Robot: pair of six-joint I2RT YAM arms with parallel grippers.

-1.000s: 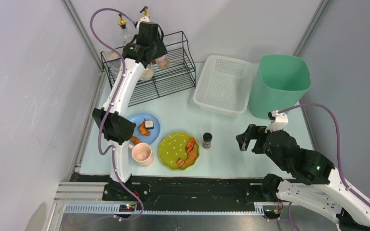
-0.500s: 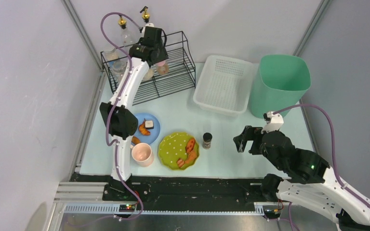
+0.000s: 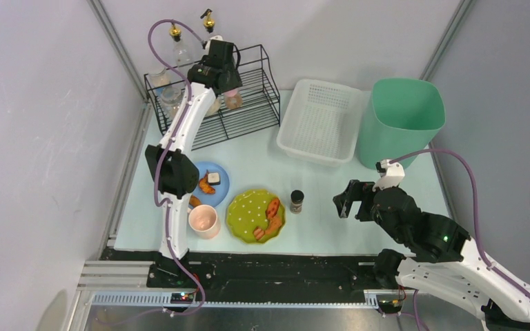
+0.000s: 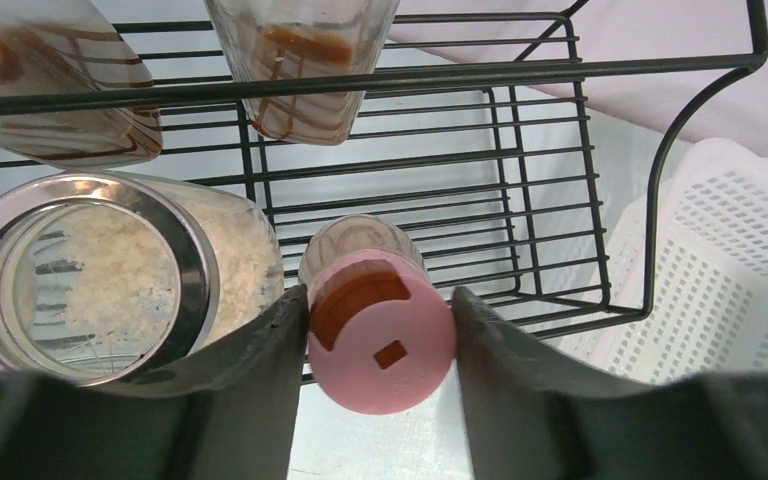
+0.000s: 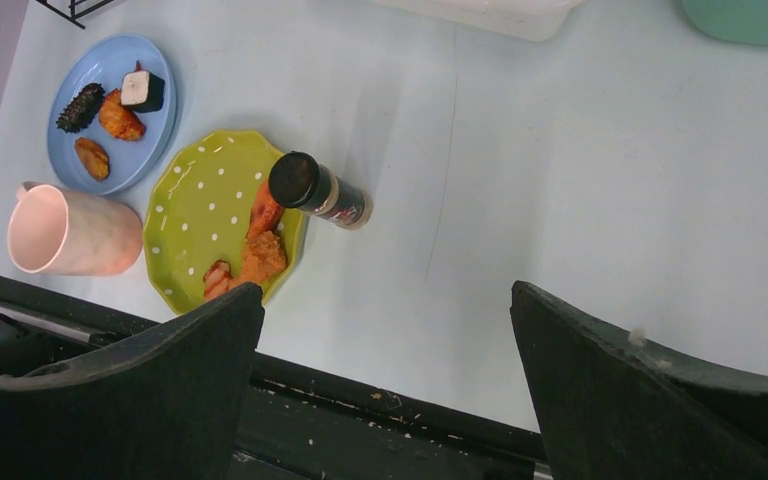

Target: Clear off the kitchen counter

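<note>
The large, flat, pale mint-green rectangular tabletop (image 3: pixel 262 162) lies level across the middle of the overhead view, its long side running left to right. Its surface is smooth and matte. In the right wrist view the tabletop (image 5: pixel 580 180) reads almost white and is crossed by one faint thin line. A black rail (image 3: pixel 283 261) edges its near side. Along its far side stand a black wire rack (image 3: pixel 248 103), a white perforated plastic basket (image 3: pixel 321 121) and a green plastic bin (image 3: pixel 400 121). Its near left part carries a round blue plate (image 3: pixel 215 193), a green dotted plate (image 3: pixel 248 214), a pink cup (image 3: pixel 203 221) and a small dark-capped jar (image 3: pixel 297 201).
</note>
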